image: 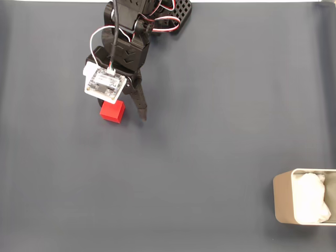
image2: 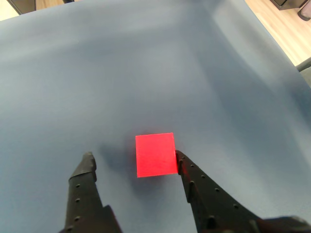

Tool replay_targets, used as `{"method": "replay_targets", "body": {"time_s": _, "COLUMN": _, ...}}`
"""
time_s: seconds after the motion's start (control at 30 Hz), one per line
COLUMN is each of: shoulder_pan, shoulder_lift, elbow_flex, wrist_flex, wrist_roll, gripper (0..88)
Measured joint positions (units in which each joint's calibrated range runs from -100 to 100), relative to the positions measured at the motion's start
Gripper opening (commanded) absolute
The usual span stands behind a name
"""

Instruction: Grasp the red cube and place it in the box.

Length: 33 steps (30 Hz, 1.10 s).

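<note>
Red cube point(image: 113, 111) sits flat on the dark grey-blue table cover point(image: 210, 147), upper left part of the fixed view, well apart from the box point(image: 283, 202) at the lower right edge. In the wrist view the cube point(image2: 155, 154) shows one plain square face, lying between the two black fingers, closer to the right-hand one: that finger's tip point(image2: 181, 158) looks to be touching or just beside the cube's right edge, while the left-hand finger tip point(image2: 87, 160) stands off with bare cover between it and the cube. Gripper point(image2: 133, 159) is spread apart, jaws wide, nothing clamped, cube resting on the cover and not lifted. Fixed view: gripper point(image: 126, 113) comes down from the top edge, white circuit board point(image: 106, 83) on its body just above the cube and partly overlapping its top corner, one long black finger point(image: 139, 102) pointing down just right of the cube; the other finger is hidden under the board. White and red wires point(image: 157, 23) loop around the arm point(image: 131, 31) near the top. Box is beige with rounded corners, cut off by the frame's right edge, white lumpy padding point(image: 311, 199) inside it. Light wood floor point(image2: 286, 29) shows past the cover's edge at the upper right in the wrist view.
</note>
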Motion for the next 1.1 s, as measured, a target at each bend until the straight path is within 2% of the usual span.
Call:
{"method": "replay_targets", "body": {"time_s": 0.33, "shoulder_pan": 0.0, "shoulder_lift": 0.0, "elbow_flex": 0.0, "wrist_flex": 0.0, "wrist_roll": 0.15, "gripper": 13.5}}
{"method": "replay_targets", "body": {"time_s": 0.53, "shoulder_pan": 0.0, "shoulder_lift": 0.0, "elbow_flex": 0.0, "wrist_flex": 0.0, "wrist_roll": 1.07, "gripper": 0.9}}
{"method": "replay_targets", "body": {"time_s": 0.87, "shoulder_pan": -0.82, "shoulder_lift": -0.61, "elbow_flex": -0.18, "wrist_flex": 1.27, "wrist_roll": 2.39, "gripper": 0.0}}
{"method": "replay_targets", "body": {"time_s": 1.1, "shoulder_pan": -5.71, "shoulder_lift": -6.86, "elbow_flex": -8.59, "wrist_flex": 15.12, "wrist_roll": 1.42, "gripper": 0.0}}
